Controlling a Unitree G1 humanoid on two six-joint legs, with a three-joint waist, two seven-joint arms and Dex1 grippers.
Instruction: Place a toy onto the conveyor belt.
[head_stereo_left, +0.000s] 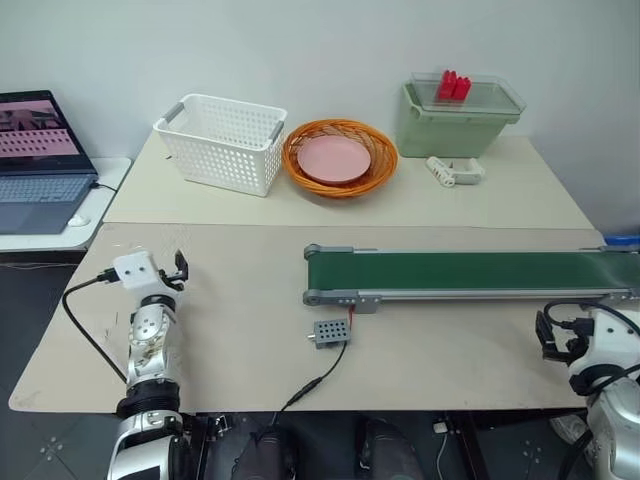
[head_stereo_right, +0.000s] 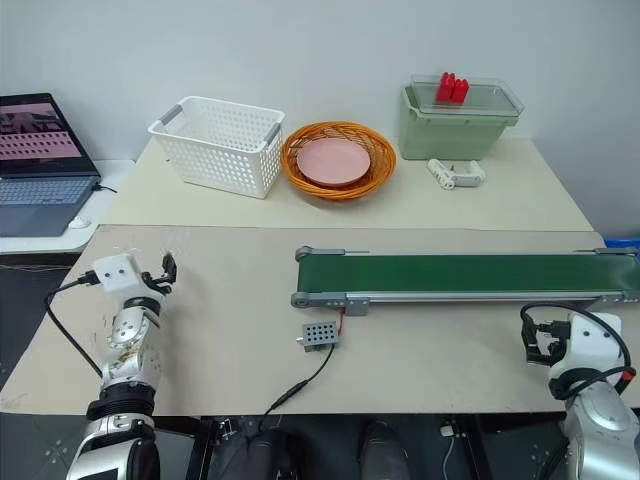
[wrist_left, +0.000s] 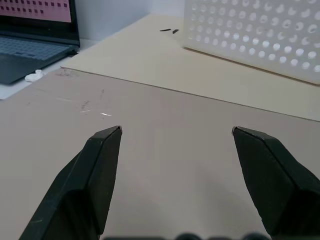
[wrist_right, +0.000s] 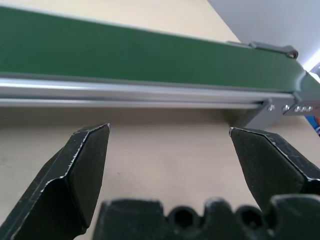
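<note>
Clearly, you were at the very start of the task: no toy was on the conveyor belt (head_stereo_left: 470, 271), and both claws were empty.

From the head camera, you could see the belt lying across the right half of the front worktop (head_stereo_left: 240, 300), its green surface bare from the left roller to the right edge of the picture. A small grey control box (head_stereo_left: 331, 333) sat just in front of its left end, joined by a short wire. Your left claw (head_stereo_left: 180, 268) hovered over the left part of the worktop, well apart from the belt. Your right claw (head_stereo_left: 546, 333) was near the front right corner, just in front of the belt frame. On the rear worktop stood a white basket (head_stereo_left: 222, 141), an orange wicker bowl with a pink plate (head_stereo_left: 334, 157) inside, and a green bin (head_stereo_left: 455, 120) with red pieces (head_stereo_left: 454, 86) on its clear lid; I judge these may be the toy, but I cannot tell for sure. A laptop (head_stereo_left: 40, 160) stood on a side table at the left, before a plain white wall.

From the left wrist, the fingers (wrist_left: 100, 165) were spread wide over bare beige surface, with nothing between them.

From the right wrist, the fingers (wrist_right: 85, 165) were also spread wide and empty, pointing at the belt's metal side rail.

What was left for you: find the toy, grasp it, carry it, and lay it on the belt.
</note>
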